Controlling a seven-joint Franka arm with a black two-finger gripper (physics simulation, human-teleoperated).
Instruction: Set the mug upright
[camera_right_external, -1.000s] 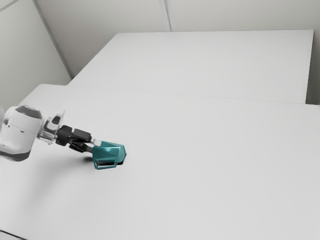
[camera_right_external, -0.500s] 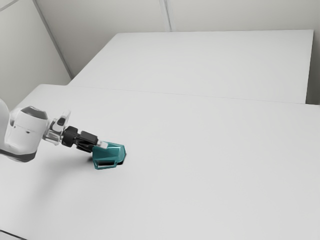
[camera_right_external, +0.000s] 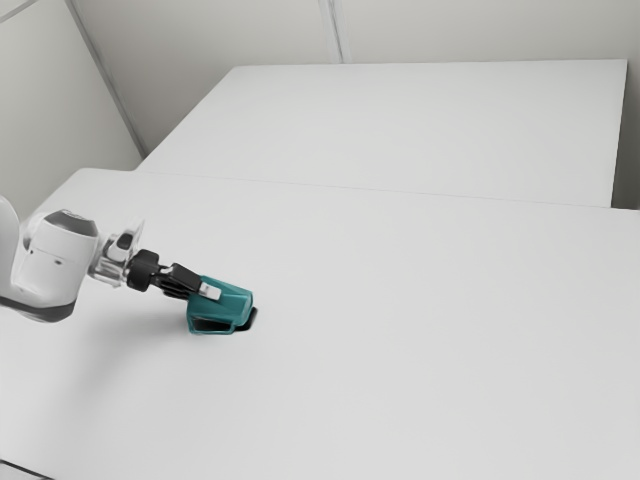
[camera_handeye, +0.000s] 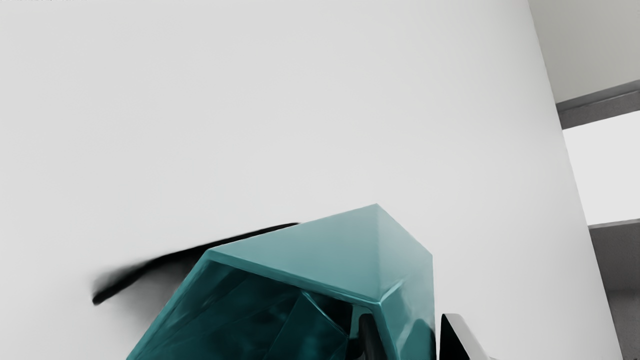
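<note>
— Your gripper (camera_right_external: 207, 293) is pinching the wall of the mug (camera_right_external: 228, 303), with one finger (camera_handeye: 370, 332) inside the mouth and the other (camera_handeye: 457, 332) against the outside.

— And where does that leave your mug?

— Over on its side, low at the table (camera_right_external: 400, 330), its mouth toward your gripper and its handle (camera_right_external: 210, 332) toward the near side of the exterior view. You can't tell how much of it touches the surface. A black shadow (camera_right_external: 249, 321) lies along its underside.

— What are you working on, and in what sort of room?

— You have a smooth, pale grey table, softly shaded under the arm (camera_right_external: 60, 255). Behind it, in the exterior view, lies another broad pale surface (camera_right_external: 430, 120), and past that are plain light walls (camera_right_external: 190, 60) with a narrow upright strip (camera_right_external: 335, 30). Beyond the table's edge, your wrist view gives you a bright white area (camera_handeye: 600, 170) between grey bands (camera_handeye: 597, 110).

— Count it up for you?

— You have one arm, one gripper with two fingers, one teal mug with one handle, and two broad pale surfaces, the table being the nearer.
</note>
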